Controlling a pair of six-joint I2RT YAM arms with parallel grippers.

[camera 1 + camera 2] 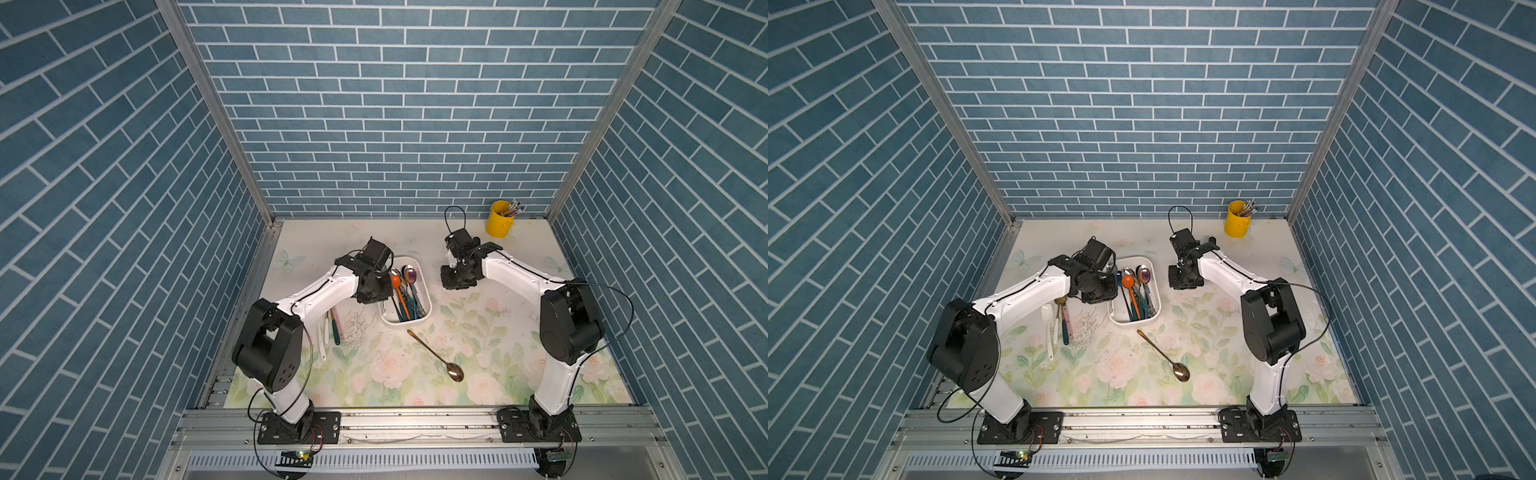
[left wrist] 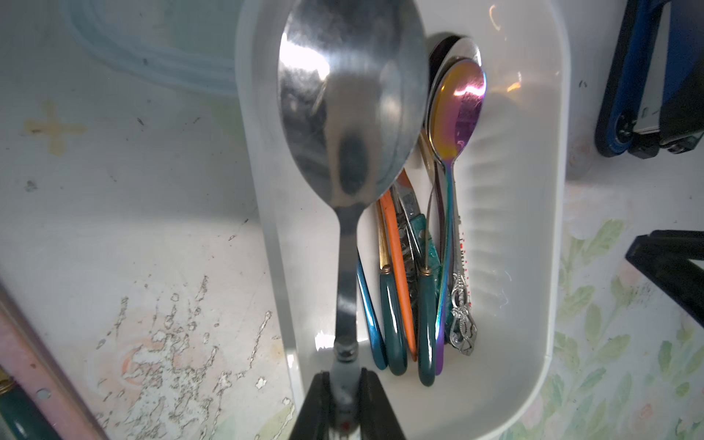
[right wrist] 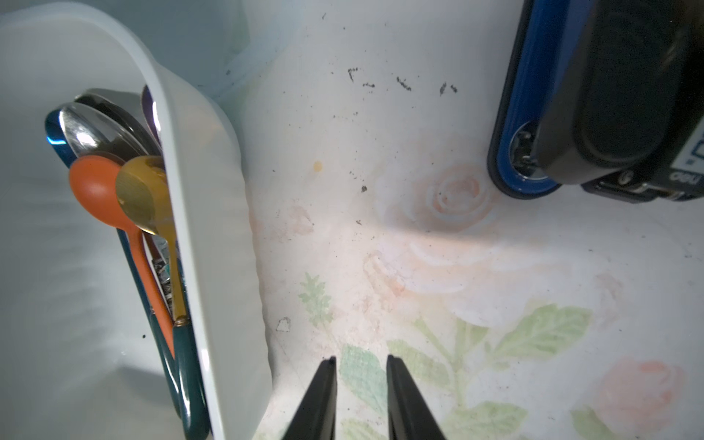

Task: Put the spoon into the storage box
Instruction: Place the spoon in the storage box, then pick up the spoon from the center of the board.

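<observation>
My left gripper (image 2: 344, 377) is shut on the pale handle of a large silver spoon (image 2: 350, 95). The spoon hangs over the left side of the white storage box (image 2: 533, 190), its bowl toward the box's far end. In both top views the box (image 1: 405, 325) (image 1: 1133, 325) lies mid-table with the left gripper (image 1: 374, 286) at its left edge. Several spoons lie inside, among them a rainbow one (image 2: 459, 106) and an orange one (image 3: 95, 190). My right gripper (image 3: 361, 360) stands open over bare mat just right of the box, with nothing between its fingers.
A gold spoon (image 1: 436, 357) (image 1: 1163, 351) lies on the floral mat in front of the box. More cutlery (image 1: 332, 328) lies left of the box, partly under the left arm. A yellow cup (image 1: 500, 224) with utensils stands at the back right.
</observation>
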